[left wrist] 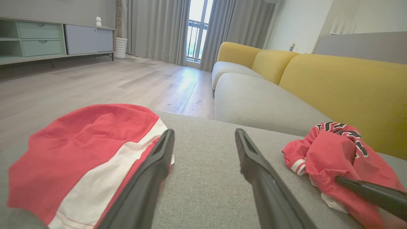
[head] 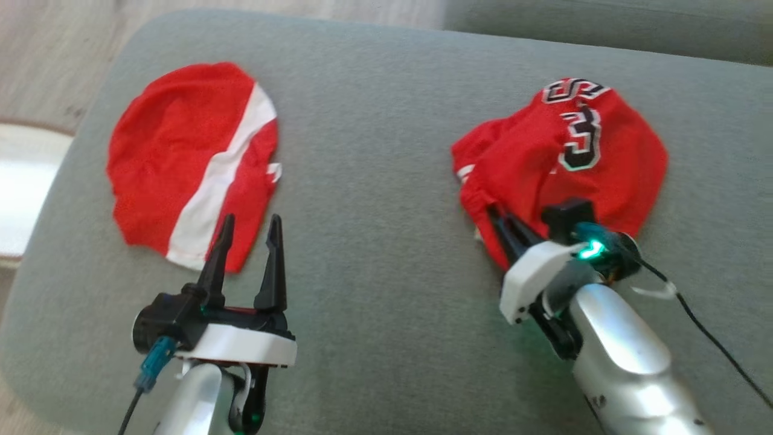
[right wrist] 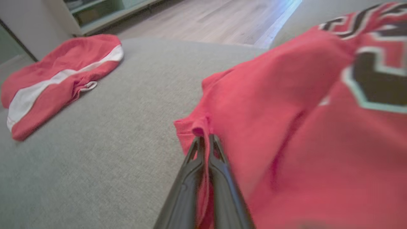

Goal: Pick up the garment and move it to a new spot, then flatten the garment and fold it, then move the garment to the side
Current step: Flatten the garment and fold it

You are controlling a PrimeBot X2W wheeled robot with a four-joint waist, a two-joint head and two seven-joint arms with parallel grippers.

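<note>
The garment (head: 561, 163), a crumpled red jersey with black-and-white numbers, lies at the right of the grey cushion (head: 374, 181). My right gripper (head: 498, 217) is shut on its near-left edge. In the right wrist view a fold of the red cloth (right wrist: 286, 111) is pinched between the closed fingers (right wrist: 205, 138). My left gripper (head: 252, 220) stands open with nothing in it, its tips at the near edge of a second red garment with a white stripe (head: 181, 157). The left wrist view shows the open fingers (left wrist: 204, 133), the jersey (left wrist: 330, 149) and a right finger (left wrist: 365, 190) on it.
The striped garment (left wrist: 79, 149) lies flat at the cushion's left (right wrist: 57, 70). Bare grey fabric separates the two garments. A sofa with yellow backs (left wrist: 334, 82) stands beyond the cushion, with wood floor (left wrist: 95, 82) to its left. A black cable (head: 712, 338) trails from my right wrist.
</note>
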